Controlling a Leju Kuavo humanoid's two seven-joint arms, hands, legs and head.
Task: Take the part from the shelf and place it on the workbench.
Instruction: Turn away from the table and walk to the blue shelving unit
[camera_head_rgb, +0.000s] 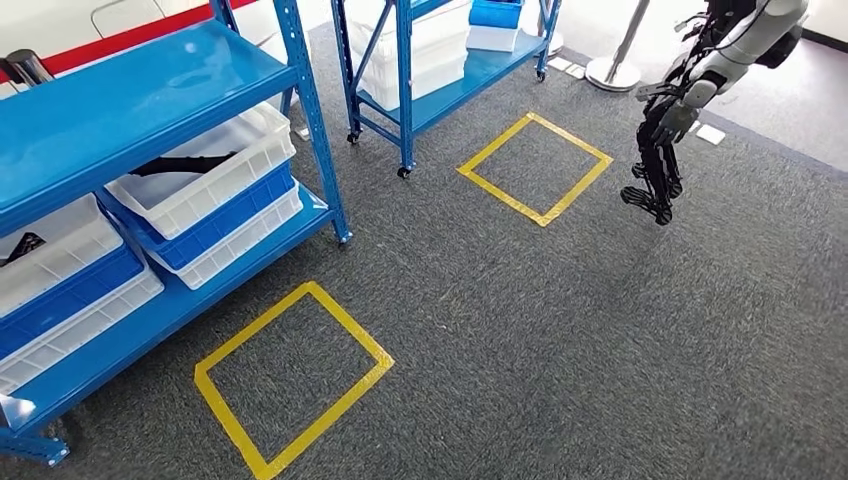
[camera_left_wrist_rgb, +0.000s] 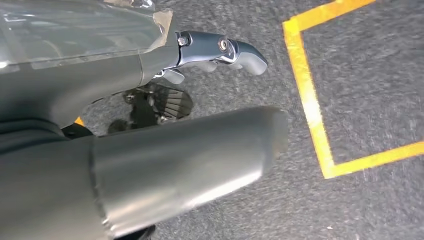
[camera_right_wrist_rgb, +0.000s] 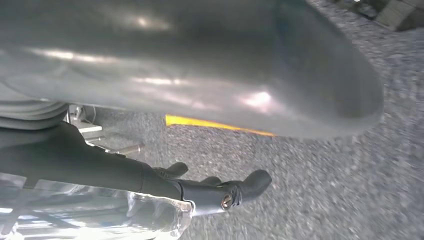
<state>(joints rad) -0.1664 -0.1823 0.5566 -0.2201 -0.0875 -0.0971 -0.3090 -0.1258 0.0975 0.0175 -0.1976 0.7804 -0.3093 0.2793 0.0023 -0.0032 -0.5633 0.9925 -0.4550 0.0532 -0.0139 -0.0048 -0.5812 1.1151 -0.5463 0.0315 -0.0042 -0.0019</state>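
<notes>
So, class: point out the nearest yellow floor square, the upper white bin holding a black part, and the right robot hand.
Yellow floor square (camera_head_rgb: 232, 351): head view, left tape edge.
White bin (camera_head_rgb: 222, 181): head view, front wall.
Right robot hand (camera_head_rgb: 676, 118): head view, middle.

Shelf (camera_head_rgb: 120, 105) frames are bright blue all over, stacked with white bins (camera_head_rgb: 205, 170) and blue bins (camera_head_rgb: 215, 225) in between. Floor (camera_head_rgb: 560, 340) is dark grey speckled carpet with yellow tape squares (camera_head_rgb: 293, 378) on it. Left hand (camera_left_wrist_rgb: 150, 160) looks plain grey with a shiny silver fingertip.
</notes>
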